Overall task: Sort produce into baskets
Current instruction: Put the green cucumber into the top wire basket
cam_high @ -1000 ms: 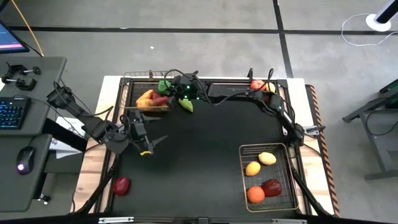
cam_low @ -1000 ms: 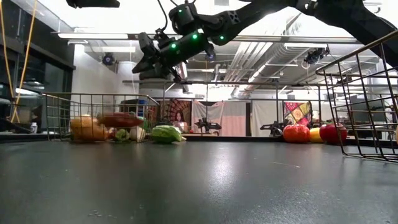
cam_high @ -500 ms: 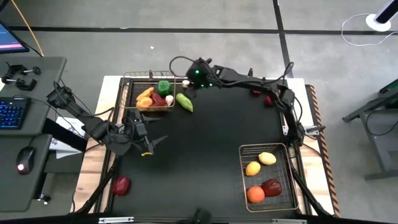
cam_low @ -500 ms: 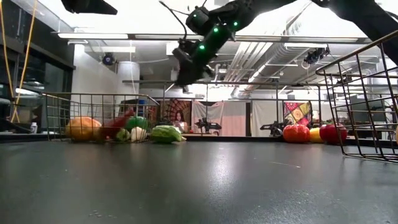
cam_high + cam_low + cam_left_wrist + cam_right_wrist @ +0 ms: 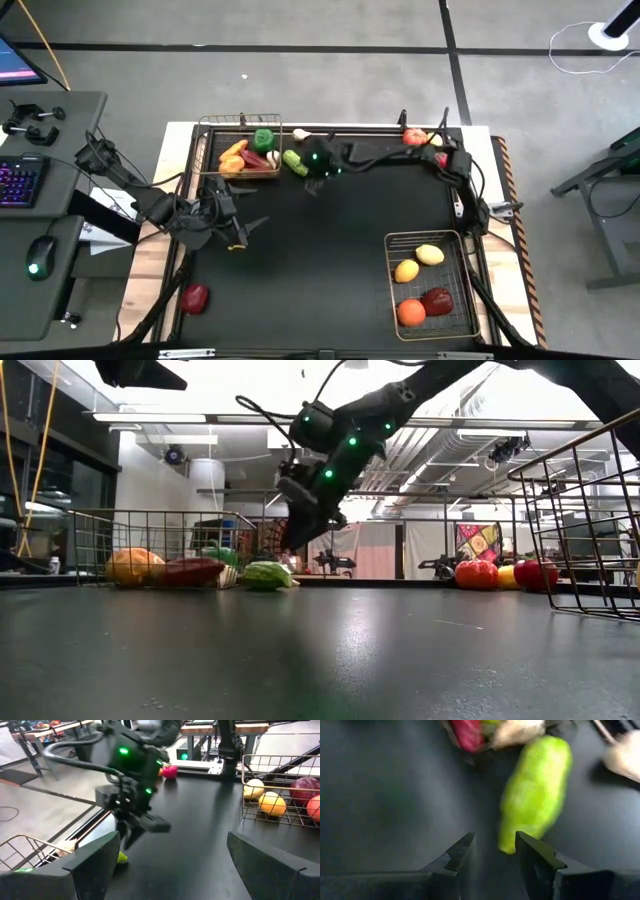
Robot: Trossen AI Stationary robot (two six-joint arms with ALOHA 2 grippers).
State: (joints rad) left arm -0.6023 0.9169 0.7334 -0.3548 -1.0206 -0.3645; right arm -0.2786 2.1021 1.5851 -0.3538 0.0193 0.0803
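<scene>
Beside the coppery basket [image 5: 239,122], right gripper [image 5: 494,851] fingers narrowly parted, empty, near cucumber [image 5: 535,790].

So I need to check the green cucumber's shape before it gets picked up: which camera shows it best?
The right wrist view: the cucumber shows large just beyond the right gripper. The high view shows it small beside the copper-rimmed basket; the low view shows one end; the left wrist view only a yellow-green sliver.
</scene>
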